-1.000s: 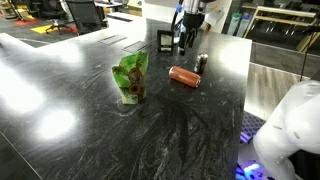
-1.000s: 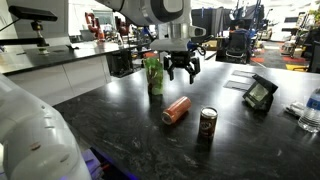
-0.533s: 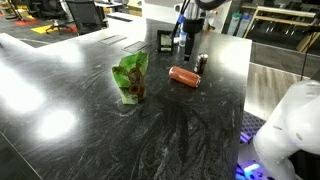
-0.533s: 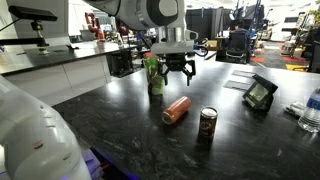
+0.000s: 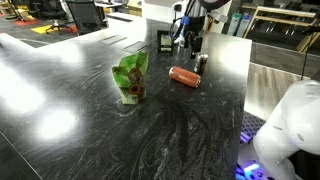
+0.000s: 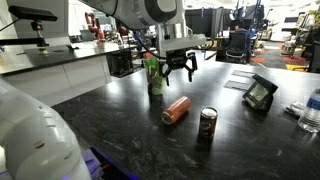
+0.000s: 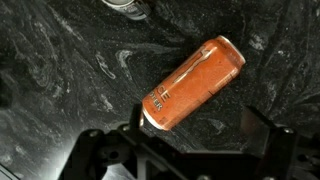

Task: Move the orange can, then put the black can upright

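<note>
Two cans on one table: one orange can, one black can; one green bag; one small dark framed stand; one clear bottle, cut off by the picture edge in an exterior view; one arm with one gripper of two jaws; in the wrist view, one whole can, the orange.

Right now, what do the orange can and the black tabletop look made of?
The slim orange-red drink can: probably thin aluminium, glossy printed skin, pale bare-metal end. The black tabletop: polished stone or a stone-look laminate, judging by pale veining and glare.
</note>
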### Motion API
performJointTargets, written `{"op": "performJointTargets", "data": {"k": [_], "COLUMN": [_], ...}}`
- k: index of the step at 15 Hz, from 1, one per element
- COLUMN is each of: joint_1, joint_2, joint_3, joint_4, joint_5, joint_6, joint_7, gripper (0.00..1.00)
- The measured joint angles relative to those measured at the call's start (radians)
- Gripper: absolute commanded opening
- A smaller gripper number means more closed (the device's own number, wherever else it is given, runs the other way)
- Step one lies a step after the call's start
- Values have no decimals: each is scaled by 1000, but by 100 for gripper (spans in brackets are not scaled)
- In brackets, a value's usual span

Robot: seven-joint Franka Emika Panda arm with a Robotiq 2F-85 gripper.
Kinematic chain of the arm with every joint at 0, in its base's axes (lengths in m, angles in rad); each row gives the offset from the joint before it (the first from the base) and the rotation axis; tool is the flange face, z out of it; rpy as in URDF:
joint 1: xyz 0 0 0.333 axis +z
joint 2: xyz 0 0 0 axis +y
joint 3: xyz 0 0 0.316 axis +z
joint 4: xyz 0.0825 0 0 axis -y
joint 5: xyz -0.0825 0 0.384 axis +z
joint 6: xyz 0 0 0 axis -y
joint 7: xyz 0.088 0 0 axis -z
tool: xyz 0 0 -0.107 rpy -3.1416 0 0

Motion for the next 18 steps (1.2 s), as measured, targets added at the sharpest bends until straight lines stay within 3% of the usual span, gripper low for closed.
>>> {"op": "performJointTargets", "data": {"k": [5,13,18], "joint_1": [17,17,8], "joint_2": [16,98,174], "joint_3": [1,19,20], "joint_4": [0,-2,-28], "joint_5": [46,73,74], "joint_6": [52,65,180], "joint_7": [9,429,632], "gripper": [100,100,100]}}
